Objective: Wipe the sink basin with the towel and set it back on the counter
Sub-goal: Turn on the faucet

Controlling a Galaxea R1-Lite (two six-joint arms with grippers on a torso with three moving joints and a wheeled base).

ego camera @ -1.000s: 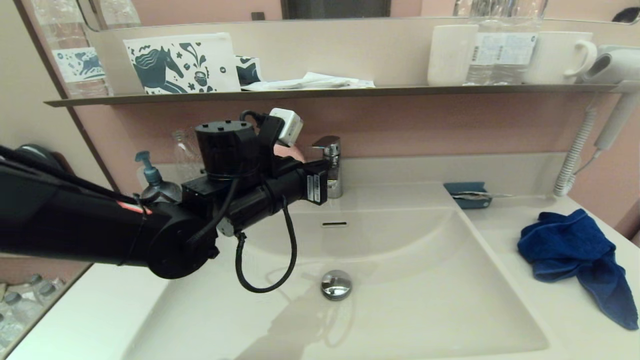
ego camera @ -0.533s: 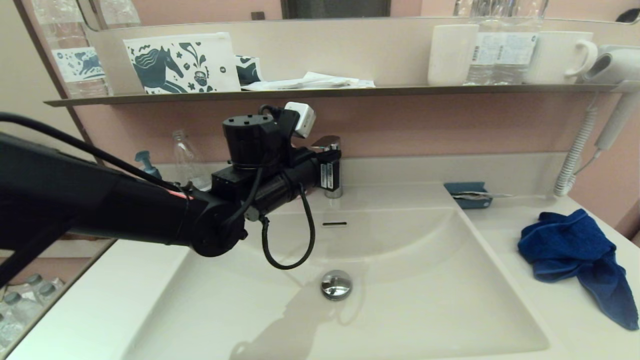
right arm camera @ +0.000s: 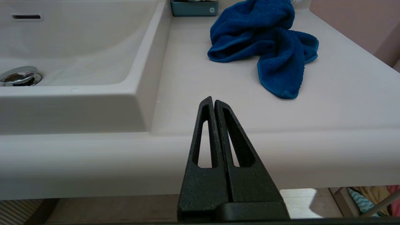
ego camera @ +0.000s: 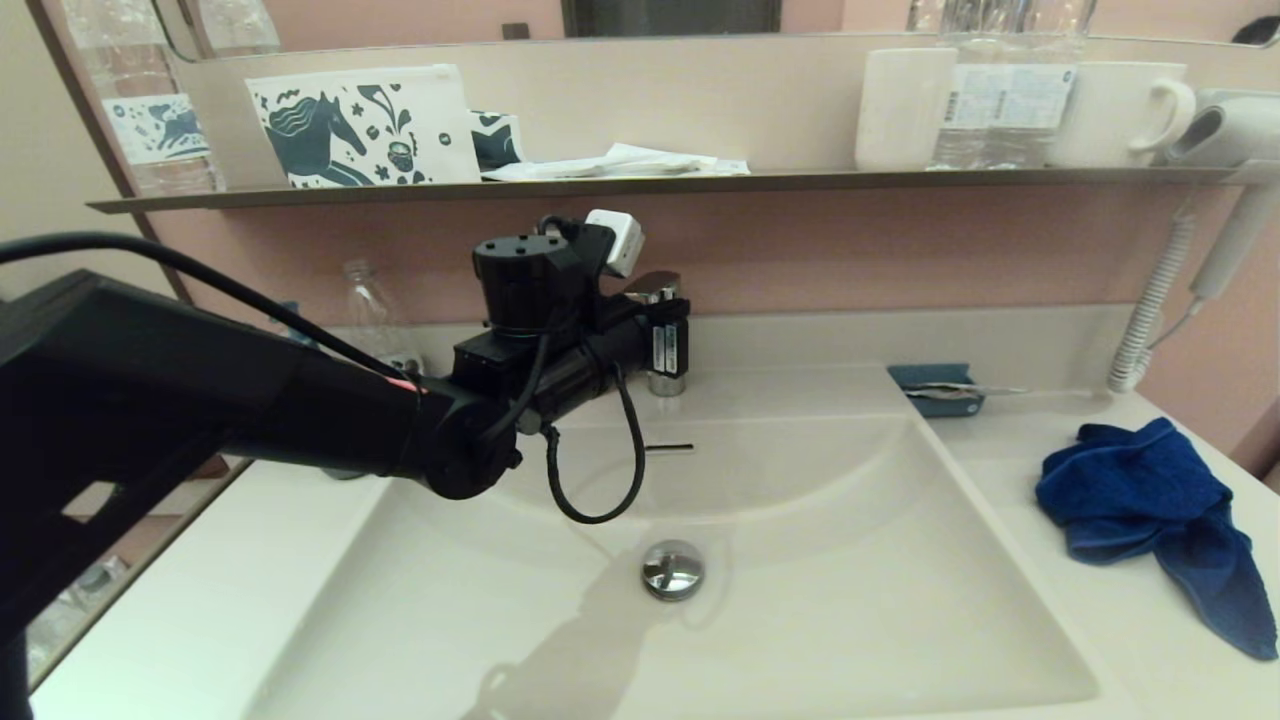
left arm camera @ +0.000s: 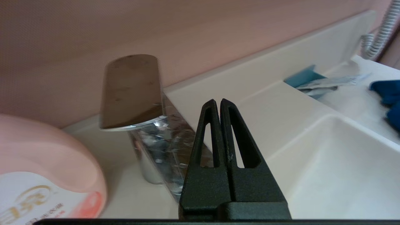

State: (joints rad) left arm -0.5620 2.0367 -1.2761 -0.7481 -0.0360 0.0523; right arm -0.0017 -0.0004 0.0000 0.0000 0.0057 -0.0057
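Note:
The blue towel (ego camera: 1150,510) lies crumpled on the cream-white counter (ego camera: 1010,450), to the right of the sink basin (ego camera: 850,600). The basin holds a chrome drain plug (ego camera: 673,570) and an overflow slot (ego camera: 672,447). My left gripper (ego camera: 672,350) reaches over the basin's back edge to the chrome faucet (left arm camera: 134,90). In the left wrist view this left gripper (left arm camera: 217,101) is shut and holds nothing. My right gripper (right arm camera: 214,99) is shut and empty, low before the counter's front edge (right arm camera: 281,150), short of the towel (right arm camera: 265,40). It is out of the head view.
A dark wall shelf (ego camera: 780,181) carries mugs, a bottle and a printed pouch. A teal tray (ego camera: 935,390) sits behind the towel. A hair dryer's coiled cord (ego camera: 1150,310) hangs at the right. A clear bottle (ego camera: 370,310) and a pink bottle (left arm camera: 40,175) stand left of the faucet.
My left arm has swung to the right and farther back, bringing its gripper up to the faucet. The towel has not moved.

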